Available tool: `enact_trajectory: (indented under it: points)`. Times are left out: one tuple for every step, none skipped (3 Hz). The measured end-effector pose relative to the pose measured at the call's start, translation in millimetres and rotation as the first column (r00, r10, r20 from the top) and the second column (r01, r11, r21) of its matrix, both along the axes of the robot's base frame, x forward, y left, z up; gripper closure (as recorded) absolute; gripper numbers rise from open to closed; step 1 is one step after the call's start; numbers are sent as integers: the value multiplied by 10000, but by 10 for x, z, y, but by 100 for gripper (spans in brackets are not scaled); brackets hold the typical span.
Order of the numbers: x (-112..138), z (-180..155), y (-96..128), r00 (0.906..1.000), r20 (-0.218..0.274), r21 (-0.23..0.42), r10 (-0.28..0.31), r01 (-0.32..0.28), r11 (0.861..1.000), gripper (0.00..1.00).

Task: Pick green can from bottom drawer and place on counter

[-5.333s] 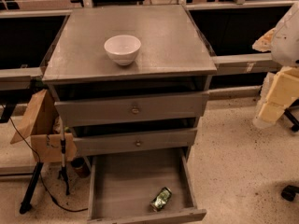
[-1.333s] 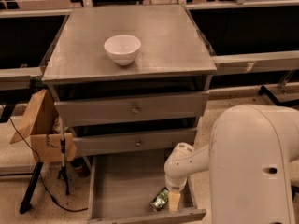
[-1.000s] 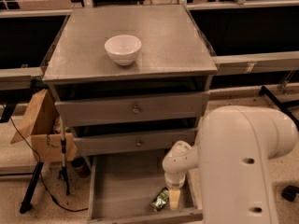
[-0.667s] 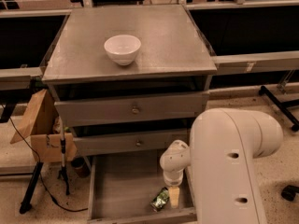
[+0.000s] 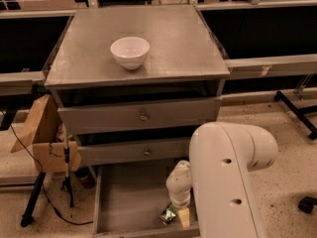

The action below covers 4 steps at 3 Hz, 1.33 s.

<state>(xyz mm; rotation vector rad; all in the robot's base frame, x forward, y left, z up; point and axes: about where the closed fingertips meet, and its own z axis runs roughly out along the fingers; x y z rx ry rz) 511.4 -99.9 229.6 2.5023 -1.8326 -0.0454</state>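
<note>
The green can (image 5: 168, 214) lies on its side in the open bottom drawer (image 5: 126, 202), near the front right corner. My white arm reaches down into the drawer from the right. My gripper (image 5: 182, 215) is at the end of the arm, right beside the can on its right; one pale finger shows next to the can. The counter (image 5: 163, 48) is the grey top of the cabinet, above the two shut knobbed drawers.
A white bowl (image 5: 130, 52) stands on the counter, left of its middle. A cardboard box (image 5: 47, 138) on a tripod stands left of the cabinet. Black table legs (image 5: 297, 113) cross the floor at the right.
My arm has swung in from the right and down into the bottom drawer, shifting leftwards. The gripper has stayed next to the can. The can has not moved.
</note>
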Motion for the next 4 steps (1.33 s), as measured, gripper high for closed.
enact_trajectory:
  points:
    - [116, -19, 13, 9975, 172, 11, 678, -679, 9977, 0]
    - [247, 43, -11, 9923, 405, -110, 1168, -1165, 9931, 0]
    - [285, 22, -13, 9889, 384, -205, 1435, -1428, 9895, 0]
    - [322, -37, -6, 9819, 463, -95, 1839, -1837, 9829, 0]
